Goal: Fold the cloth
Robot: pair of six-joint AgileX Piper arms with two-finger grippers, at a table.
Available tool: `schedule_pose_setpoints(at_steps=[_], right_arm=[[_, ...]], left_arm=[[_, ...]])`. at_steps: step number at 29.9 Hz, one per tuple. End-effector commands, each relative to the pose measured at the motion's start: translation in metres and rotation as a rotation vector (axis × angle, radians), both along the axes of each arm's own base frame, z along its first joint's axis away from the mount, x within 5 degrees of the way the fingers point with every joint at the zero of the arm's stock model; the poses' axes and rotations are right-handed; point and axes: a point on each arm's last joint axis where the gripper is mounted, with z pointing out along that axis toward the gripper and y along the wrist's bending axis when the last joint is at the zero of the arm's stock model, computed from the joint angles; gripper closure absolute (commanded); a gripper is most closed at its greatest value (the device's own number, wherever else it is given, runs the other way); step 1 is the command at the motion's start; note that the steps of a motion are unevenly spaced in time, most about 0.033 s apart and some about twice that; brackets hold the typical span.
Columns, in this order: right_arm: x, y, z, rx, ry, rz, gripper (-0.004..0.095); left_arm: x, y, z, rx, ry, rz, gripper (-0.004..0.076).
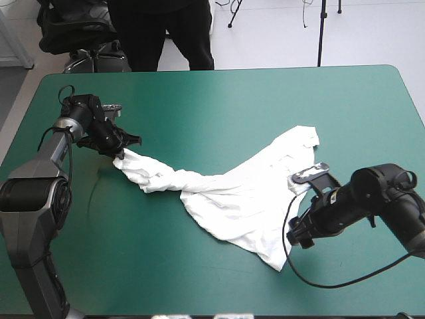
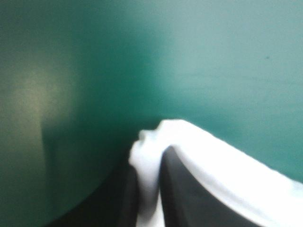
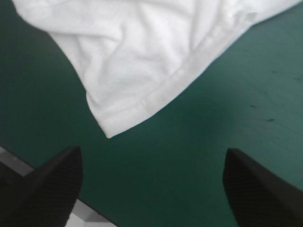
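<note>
The white T-shirt [image 1: 246,196] lies stretched across the teal-green cover, a twisted strand running toward the left arm. My left gripper [image 1: 121,151] is shut on the T-shirt at the end of that strand; in the left wrist view white cloth [image 2: 151,175] is pinched between the black fingers [image 2: 189,198]. My right gripper [image 1: 295,237] stands open near the table's front right, just beside the shirt's lower corner. In the right wrist view the hemmed corner [image 3: 111,127] lies ahead of the gripper [image 3: 151,179], not between the fingers [image 3: 57,179].
The table's front edge [image 3: 90,208] shows close under the right gripper. Bare teal-green cover [image 1: 199,93] spreads across the far half of the table and to the front left.
</note>
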Motion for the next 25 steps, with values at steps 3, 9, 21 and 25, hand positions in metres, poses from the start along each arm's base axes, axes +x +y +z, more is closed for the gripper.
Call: schedule_pose_setpoints(at_steps=[3,9,21,25], right_arm=[[-0.008,0.032,-0.004,0.006,-0.052,0.262,0.0144],[-0.013,0.065,-0.027,-0.087,-0.107,0.468,0.0188],[-0.011,0.079,-0.085,-0.232,-0.006,0.560,0.0226],[-0.009,0.081,-0.085,-0.219,-0.035,0.553,0.0374]], left_arm=[[-0.001,0.002,0.022,0.023,-0.064,-0.012,0.0733],[0.000,0.001,0.022,0.022,-0.068,-0.013,0.0733],[0.000,0.001,0.022,0.016,-0.067,-0.014,0.0733],[0.000,0.001,0.022,0.016,-0.067,-0.014,0.0733]])
